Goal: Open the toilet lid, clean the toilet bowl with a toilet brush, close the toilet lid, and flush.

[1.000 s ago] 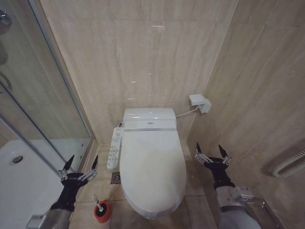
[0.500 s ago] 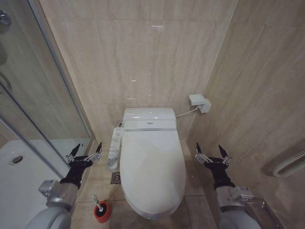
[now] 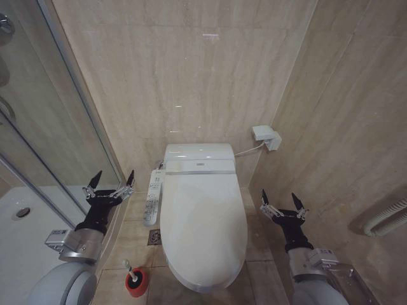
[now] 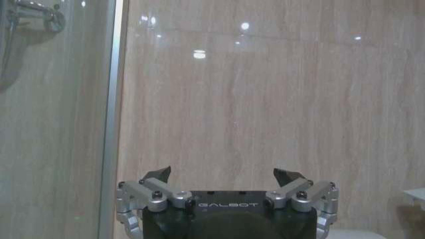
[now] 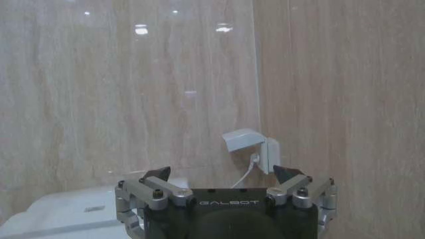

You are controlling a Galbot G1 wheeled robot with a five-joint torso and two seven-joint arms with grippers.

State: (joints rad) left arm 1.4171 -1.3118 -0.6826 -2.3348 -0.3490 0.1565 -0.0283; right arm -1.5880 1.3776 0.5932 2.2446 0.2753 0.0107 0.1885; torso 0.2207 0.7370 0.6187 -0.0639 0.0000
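Your large glossy white plastic toilet lid (image 3: 203, 225) is down flat over the bowl, so nothing of the task looks done yet. The risks from here, as I judge them: your left gripper (image 3: 112, 183) hangs beside the long white side control panel (image 3: 152, 198) of the toilet, so a reach for the lid edge from that side could press its buttons or knock the panel. The lid is glossy, so thin fingertips may slip off the rim and let it drop. The clear glass shower partition (image 3: 57, 121) stands close on the left, so a wide elbow swing could strike it.

The slim white toilet brush (image 3: 130, 270) stands in its small round red holder cup (image 3: 136, 283) on the floor tile, just off the lid's front left. It looks light and easy to tip if an arm brushes it.

Left gripper: fingers (image 4: 157, 175) spread wide, holding nothing, touching nothing, facing the beige wall. Right gripper (image 3: 283, 204): also wide apart, empty, hanging in the air right of the toilet, pointing toward the white wall socket box (image 5: 252, 148).
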